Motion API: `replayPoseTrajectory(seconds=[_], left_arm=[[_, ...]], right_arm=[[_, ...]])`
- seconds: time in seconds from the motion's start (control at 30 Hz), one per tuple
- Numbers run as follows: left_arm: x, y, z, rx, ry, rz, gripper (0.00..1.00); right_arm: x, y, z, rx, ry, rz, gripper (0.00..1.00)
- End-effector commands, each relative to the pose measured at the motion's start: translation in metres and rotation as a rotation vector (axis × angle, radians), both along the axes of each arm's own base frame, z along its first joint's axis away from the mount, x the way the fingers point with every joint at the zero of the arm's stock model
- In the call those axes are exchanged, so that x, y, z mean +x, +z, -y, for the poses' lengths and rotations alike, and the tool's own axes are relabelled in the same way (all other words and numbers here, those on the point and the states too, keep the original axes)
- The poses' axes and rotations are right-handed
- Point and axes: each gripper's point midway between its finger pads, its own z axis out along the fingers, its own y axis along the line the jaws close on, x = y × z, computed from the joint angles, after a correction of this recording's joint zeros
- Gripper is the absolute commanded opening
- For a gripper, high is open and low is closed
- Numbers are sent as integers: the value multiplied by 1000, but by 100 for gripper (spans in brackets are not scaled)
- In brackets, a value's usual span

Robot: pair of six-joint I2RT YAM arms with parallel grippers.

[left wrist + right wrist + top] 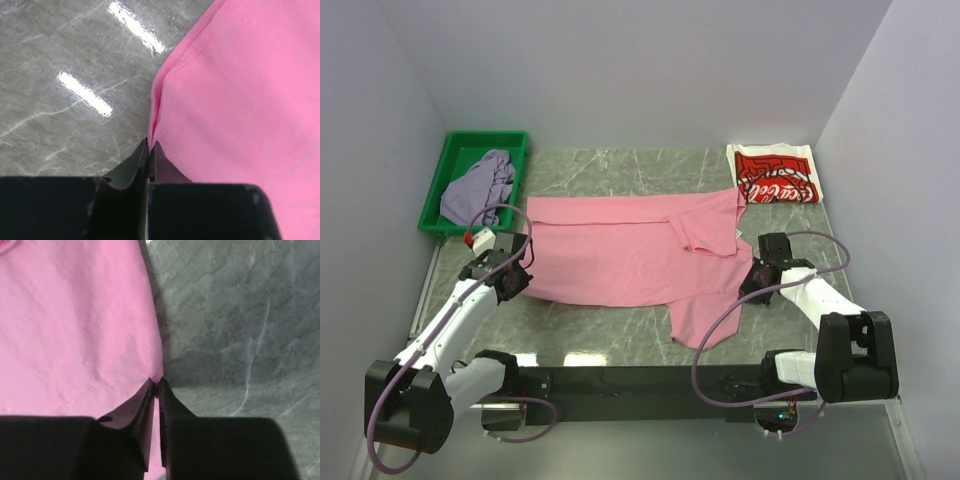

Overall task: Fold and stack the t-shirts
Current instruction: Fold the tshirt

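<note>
At either edge — grippers (150, 149) (156, 385) seemingly pinching pink tee (620, 255).

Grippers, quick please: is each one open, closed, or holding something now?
Left gripper: closed, pinching the edge of the pink tee.
Right gripper: closed on the pink tee too, at its edge.

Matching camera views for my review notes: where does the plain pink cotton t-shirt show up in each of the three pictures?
Top external: the plain pink cotton t-shirt lies spread out across the middle of the picture.
Left wrist: it fills the right half.
Right wrist: it fills the left half.
Shared landmark: the grey veined marble tabletop, bare beside the shirt in every view.
</note>
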Motion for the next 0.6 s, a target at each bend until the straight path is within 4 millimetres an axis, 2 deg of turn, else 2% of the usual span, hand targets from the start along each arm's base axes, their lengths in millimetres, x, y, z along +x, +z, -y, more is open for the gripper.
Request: replayPoseTrajectory(seconds=[0.0,0.03,0.17,0.27,0.3,0.37,0.4,0.47,0.5,0.53,0.57], left_arm=[[4,9,-6,7,16,43,1],[4,12,-9,4,28,48,1],[7,19,-19,-8,50,69,1],[14,25,-24,-17,54,76,1],[17,27,-24,-22,54,79,1],[28,31,-22,-35,46,83,1],[32,28,-21,-36,43,70,1],[45,35,-22,-41,42,86,1],[49,30,-22,-40,39,63,1],[57,36,-22,-40,35,75,1],[63,37,-22,-40,34,71,1]], right_arm=[[0,0,6,-25,-15,-5,5],[-2,3,10,-42,-23,-10,0],[5,24,15,-52,-32,40,0],[19,47,17,-57,-24,87,0],[29,60,17,-58,-21,116,0],[35,66,18,-65,-5,108,0],[46,77,18,-68,-1,134,0],[54,78,18,-75,15,120,0],[64,86,18,-77,24,138,0],[68,88,17,-74,28,135,0],[71,82,17,-72,32,111,0]])
